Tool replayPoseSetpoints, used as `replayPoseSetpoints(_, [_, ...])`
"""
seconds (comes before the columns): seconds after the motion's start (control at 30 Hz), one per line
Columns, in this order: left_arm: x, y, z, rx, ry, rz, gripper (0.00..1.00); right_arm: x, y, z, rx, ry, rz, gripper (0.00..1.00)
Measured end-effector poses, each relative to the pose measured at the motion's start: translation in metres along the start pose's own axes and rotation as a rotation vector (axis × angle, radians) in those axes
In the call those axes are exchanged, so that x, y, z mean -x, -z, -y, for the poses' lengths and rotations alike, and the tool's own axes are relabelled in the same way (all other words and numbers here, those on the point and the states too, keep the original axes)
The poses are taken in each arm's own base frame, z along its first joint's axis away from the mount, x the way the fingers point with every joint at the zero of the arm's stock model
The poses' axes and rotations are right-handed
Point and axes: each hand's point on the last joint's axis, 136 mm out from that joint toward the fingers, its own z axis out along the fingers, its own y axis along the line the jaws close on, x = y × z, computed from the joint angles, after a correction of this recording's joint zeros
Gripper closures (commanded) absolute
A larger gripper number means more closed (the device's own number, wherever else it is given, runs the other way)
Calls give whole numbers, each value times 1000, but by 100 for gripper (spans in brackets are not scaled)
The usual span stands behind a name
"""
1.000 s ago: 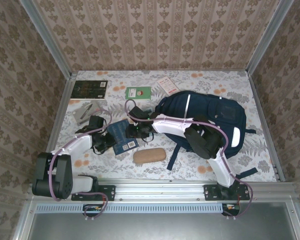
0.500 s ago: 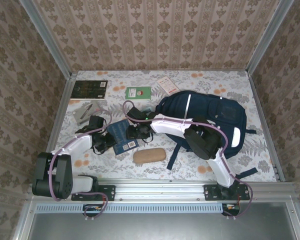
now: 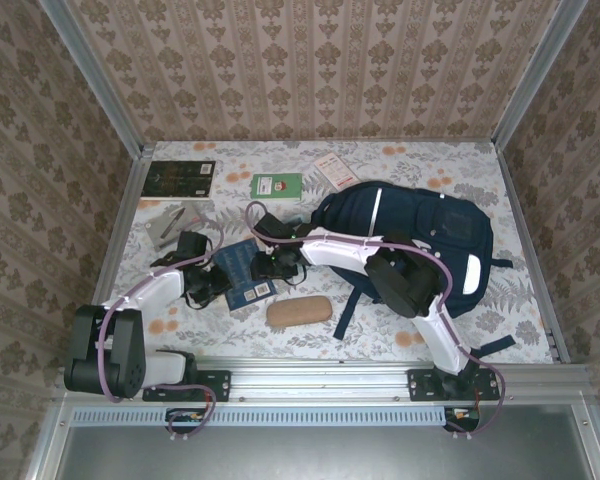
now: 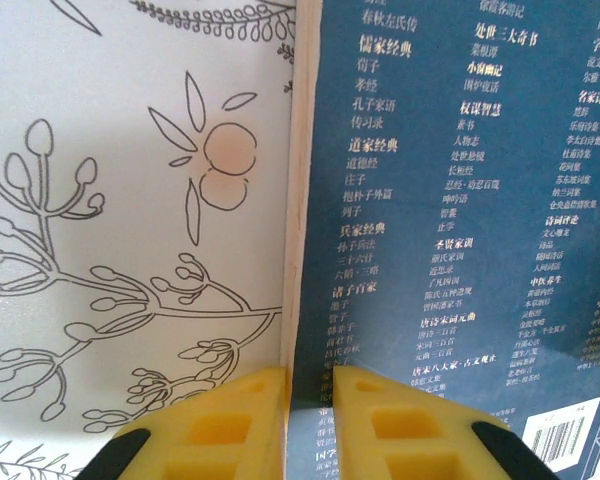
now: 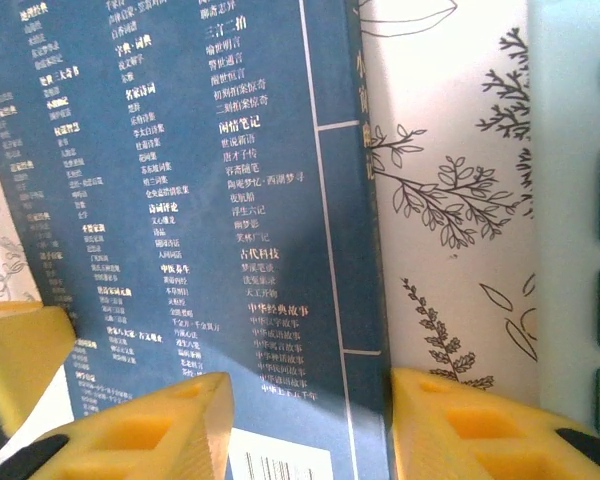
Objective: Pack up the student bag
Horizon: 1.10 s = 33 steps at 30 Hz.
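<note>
Mid-table, just left of the student bag (image 3: 420, 225) | progress: judged early; blue book (image 3: 242, 272), green book (image 3: 277, 186) and tan case (image 3: 299, 312) lie outside it | left gripper (image 4: 308, 420) pinches the blue book's page edge; right gripper (image 5: 310, 430) spread astride its spine | bag: navy, white stripe, flat on the table's right half, opening not discernible

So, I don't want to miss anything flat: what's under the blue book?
Floral tablecloth shows right up to both long edges of the blue book. Whatever sits beneath its cover is hidden, so a thin item there cannot be ruled out.
</note>
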Motion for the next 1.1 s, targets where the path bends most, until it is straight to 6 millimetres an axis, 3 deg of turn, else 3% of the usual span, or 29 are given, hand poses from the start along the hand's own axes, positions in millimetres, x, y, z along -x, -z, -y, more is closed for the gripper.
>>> replayPoseSetpoints(0.17, [0, 0, 0, 2, 0, 2, 81, 3, 6, -1, 75, -21, -10, 62])
replayPoseSetpoints(0.47, [1, 0, -3, 9, 10, 4, 81, 27, 16, -18, 216, -78, 62, 63])
replayPoseSetpoints(0.73, [-1, 2, -4, 9, 21, 8, 81, 35, 20, -26, 252, -70, 89, 66])
replayPoseSetpoints(0.9, [-3, 3, -5, 8, 23, 8, 81, 37, 21, -29, 265, -65, 96, 70])
replayPoseSetpoints(1.1, [-5, 4, -6, 9, 26, 0, 81, 38, 21, -30, 273, -62, 97, 82])
